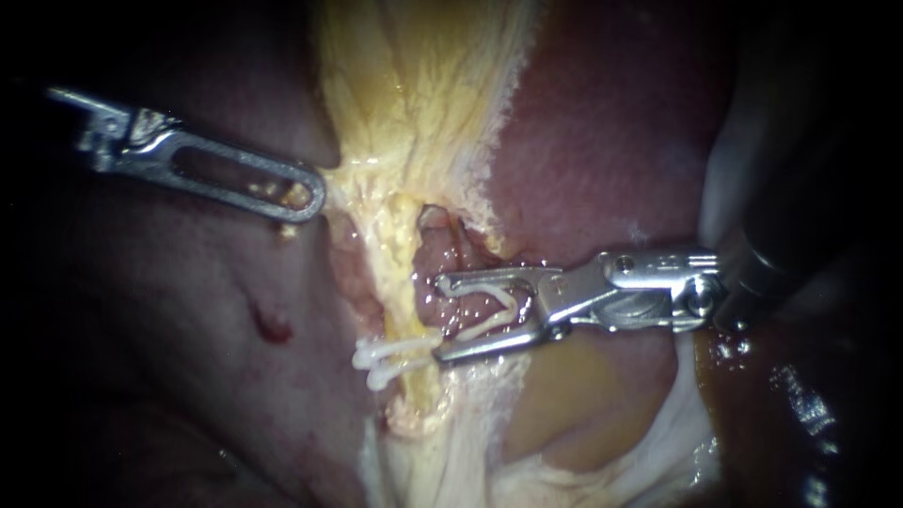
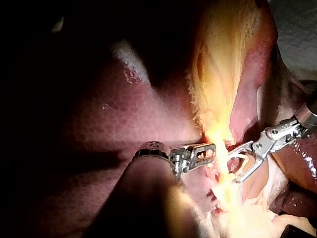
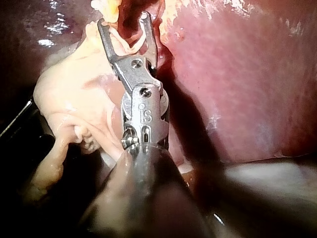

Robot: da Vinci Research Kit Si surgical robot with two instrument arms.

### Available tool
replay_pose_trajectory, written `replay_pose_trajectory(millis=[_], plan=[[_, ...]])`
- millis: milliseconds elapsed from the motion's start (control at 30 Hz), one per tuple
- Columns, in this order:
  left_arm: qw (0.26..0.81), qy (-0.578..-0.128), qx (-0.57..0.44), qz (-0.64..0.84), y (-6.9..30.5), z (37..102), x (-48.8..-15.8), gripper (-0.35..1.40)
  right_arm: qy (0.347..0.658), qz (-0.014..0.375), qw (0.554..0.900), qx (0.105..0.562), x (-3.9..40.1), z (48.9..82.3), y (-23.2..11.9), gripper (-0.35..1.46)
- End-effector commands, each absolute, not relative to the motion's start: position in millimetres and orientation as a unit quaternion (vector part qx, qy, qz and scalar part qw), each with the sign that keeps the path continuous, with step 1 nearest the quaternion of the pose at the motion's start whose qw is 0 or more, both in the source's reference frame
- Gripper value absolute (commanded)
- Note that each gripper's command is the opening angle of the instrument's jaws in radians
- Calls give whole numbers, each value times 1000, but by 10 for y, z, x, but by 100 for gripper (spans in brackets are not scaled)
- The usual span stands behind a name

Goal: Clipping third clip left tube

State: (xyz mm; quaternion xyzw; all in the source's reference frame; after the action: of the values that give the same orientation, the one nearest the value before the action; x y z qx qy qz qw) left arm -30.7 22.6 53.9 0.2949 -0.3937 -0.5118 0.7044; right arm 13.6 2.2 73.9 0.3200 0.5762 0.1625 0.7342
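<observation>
My right instrument (image 1: pixel 440 320) comes in from the right, its jaws spread wide and holding an open white clip (image 1: pixel 489 315) between them. Pinkish tissue lies inside the clip, and the jaw tips reach a yellowish tube-like strand (image 1: pixel 406 301). Just under the lower jaw tip, two white clips (image 1: pixel 378 360) sit across that strand. My left instrument (image 1: pixel 313 196) grips the edge of the yellow tissue (image 1: pixel 414 113) with its slotted jaws and tents it leftward. The wrist views show the same: right instrument (image 3: pixel 124 20) carrying the clip (image 3: pixel 131 43), and left instrument (image 2: pixel 210 151) facing the right instrument (image 2: pixel 234 166).
Dark red liver (image 1: pixel 602 141) lies right of the yellow band and more liver (image 1: pixel 188 310) on the left, with a small red spot (image 1: pixel 273 325). A tan bulge of tissue (image 1: pixel 574 395) sits under my right instrument. Wet pale tissue (image 3: pixel 74 104) lies beside its shaft.
</observation>
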Motion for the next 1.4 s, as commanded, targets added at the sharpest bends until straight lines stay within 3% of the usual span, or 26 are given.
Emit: replay_pose_trajectory(millis=[33, 867, 1400], plan=[[704, -394, 295, -511, 226, 539, -307, -35, 577, 163, 733, 321, 137, 739, 22, 49], [704, -394, 296, -511, 225, 541, -310, -35, 617, 151, 679, 369, 194, 728, 20, 49], [705, -394, 295, -511, 225, 542, -312, -35, 649, 165, 618, 413, 218, 722, 17, 49]])
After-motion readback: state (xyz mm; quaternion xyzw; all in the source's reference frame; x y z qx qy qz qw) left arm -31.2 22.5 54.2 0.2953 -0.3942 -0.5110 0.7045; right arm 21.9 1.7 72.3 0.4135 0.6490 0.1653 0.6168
